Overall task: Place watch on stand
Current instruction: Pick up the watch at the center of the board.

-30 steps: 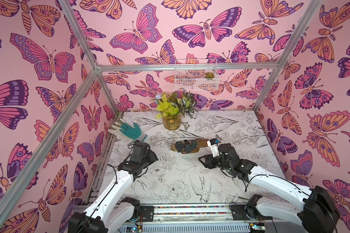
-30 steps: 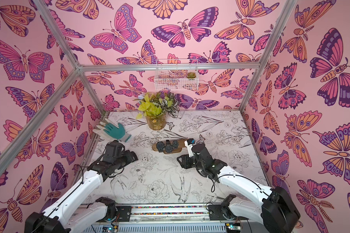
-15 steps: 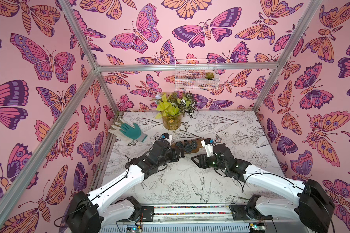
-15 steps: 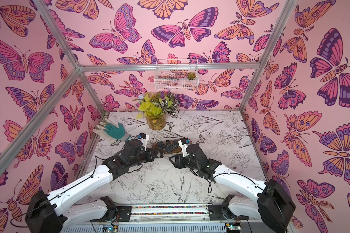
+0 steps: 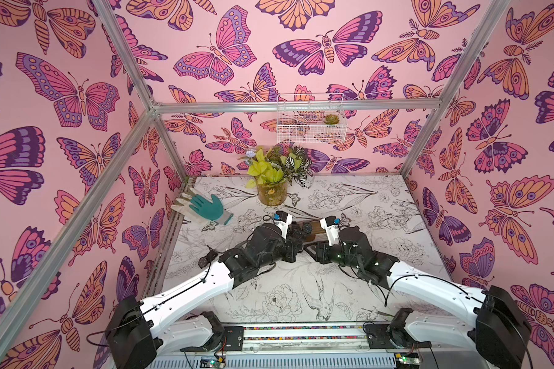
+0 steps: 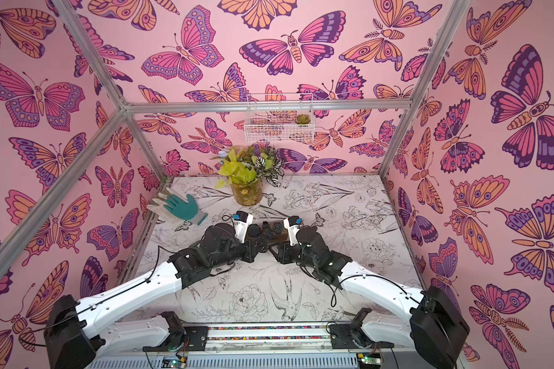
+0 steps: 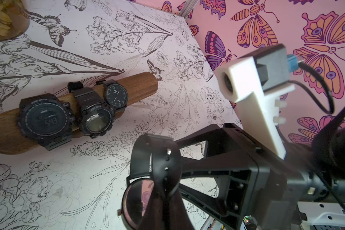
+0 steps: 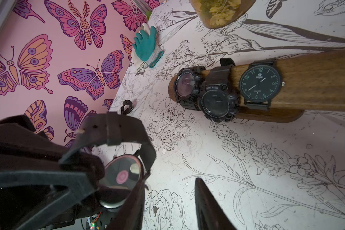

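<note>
stand (image 7: 141, 85): wooden bar on the table (image 5: 381, 223), its end toward the right arm bare; in both top views mostly behind the wrists, only a strip shows.
on bar: digital watch (image 7: 45, 119), sport watch (image 7: 96, 121), analogue watch (image 7: 116, 95), side by side, straps half hidden behind the wood.
watch (image 8: 122, 177): black strap loop, round glass face (pink reflection, dial unreadable); held off the table on the robot's side of the stand, clear of it; not made out in both top views.
left gripper (image 7: 162, 191): clamped on the watch strap; pinch point blurred.
right gripper (image 8: 170, 185): jaws partly apart, table visible between them; one finger (image 8: 207, 209) cut off by the frame edge; contact with the watch cannot be told.
loose item: small black watch (image 5: 204, 261) by the left forearm, detail too small.
glove (image 5: 205, 209): far left corner, well apart.
</note>
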